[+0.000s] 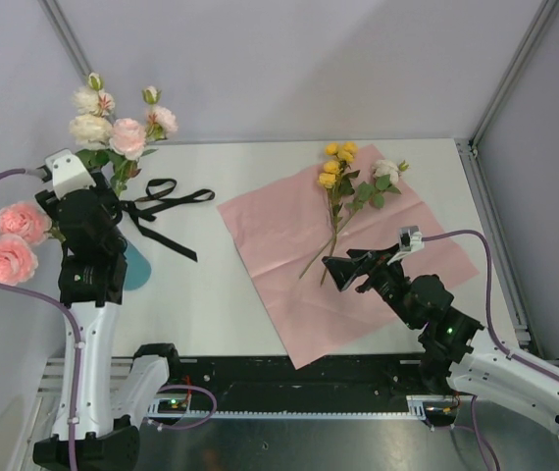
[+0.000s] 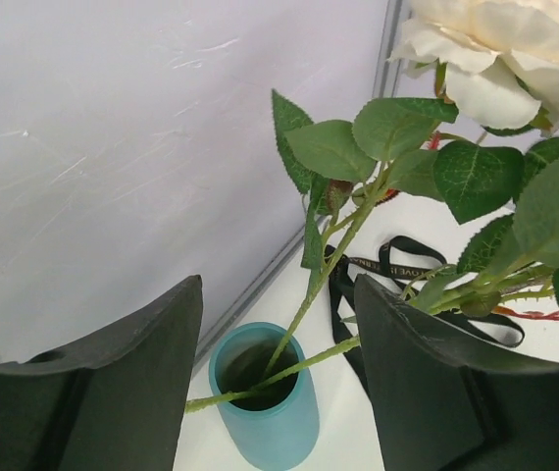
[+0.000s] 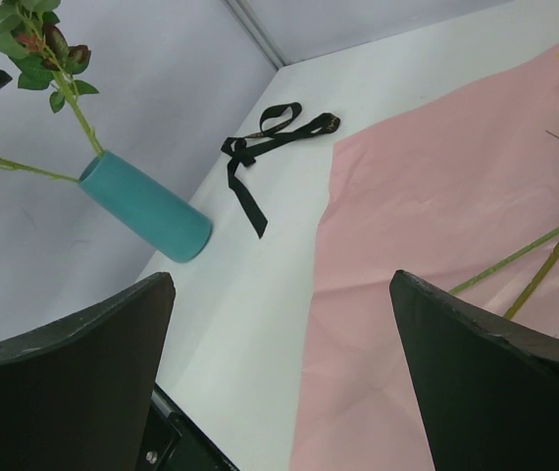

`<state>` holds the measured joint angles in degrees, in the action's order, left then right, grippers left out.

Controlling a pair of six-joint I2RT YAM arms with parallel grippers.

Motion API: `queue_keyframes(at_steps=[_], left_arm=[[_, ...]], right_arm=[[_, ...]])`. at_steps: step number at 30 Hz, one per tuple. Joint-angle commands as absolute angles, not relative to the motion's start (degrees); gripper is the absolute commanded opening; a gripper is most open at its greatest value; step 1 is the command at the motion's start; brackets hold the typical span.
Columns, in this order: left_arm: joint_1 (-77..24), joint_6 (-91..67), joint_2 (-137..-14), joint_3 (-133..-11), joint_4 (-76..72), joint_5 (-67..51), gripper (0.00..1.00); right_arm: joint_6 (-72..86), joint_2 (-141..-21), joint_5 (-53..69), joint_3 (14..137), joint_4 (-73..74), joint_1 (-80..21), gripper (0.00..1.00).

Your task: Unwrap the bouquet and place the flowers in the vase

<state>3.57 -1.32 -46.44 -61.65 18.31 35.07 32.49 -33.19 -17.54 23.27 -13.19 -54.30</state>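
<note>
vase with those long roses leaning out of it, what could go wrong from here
1. The vase is short and the roses lean far out to one side. It may tip when the left gripper pulls away, as they pass in front of its open jaws.
2. The yellow flowers lie on the pink paper. The open right gripper may pinch paper along with a stem.

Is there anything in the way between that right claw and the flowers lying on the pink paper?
Nothing visible. The right gripper stands open just off the stem ends of the yellow and white flowers on the pink paper. Towards the vase, only a flat black ribbon lies between, though the left gripper hangs over it.
</note>
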Motion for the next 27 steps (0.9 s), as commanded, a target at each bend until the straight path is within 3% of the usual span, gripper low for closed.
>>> queue_keyframes(at_steps=[1, 12, 18, 27], left_arm=[[4.2, 4.2, -45.3, -66.3, 19.9, 29.0, 0.69], [4.1, 0.8, -47.6, -81.6, 27.6, 12.4, 0.85], [3.1, -1.9, -51.0, -87.7, 28.1, -1.2, 0.87], [-14.6, 6.3, -56.3, -89.2, 30.2, 4.9, 0.9]], right_arm=[[32.4, -33.2, -17.7, 23.5, -16.0, -54.5, 0.98], [32.7, -34.4, -17.4, 23.5, -16.3, -54.6, 0.98], [33.1, -35.4, -17.5, 23.6, -16.2, -54.6, 0.98], [35.9, -41.2, -22.4, 30.3, -6.0, -53.5, 0.99]])
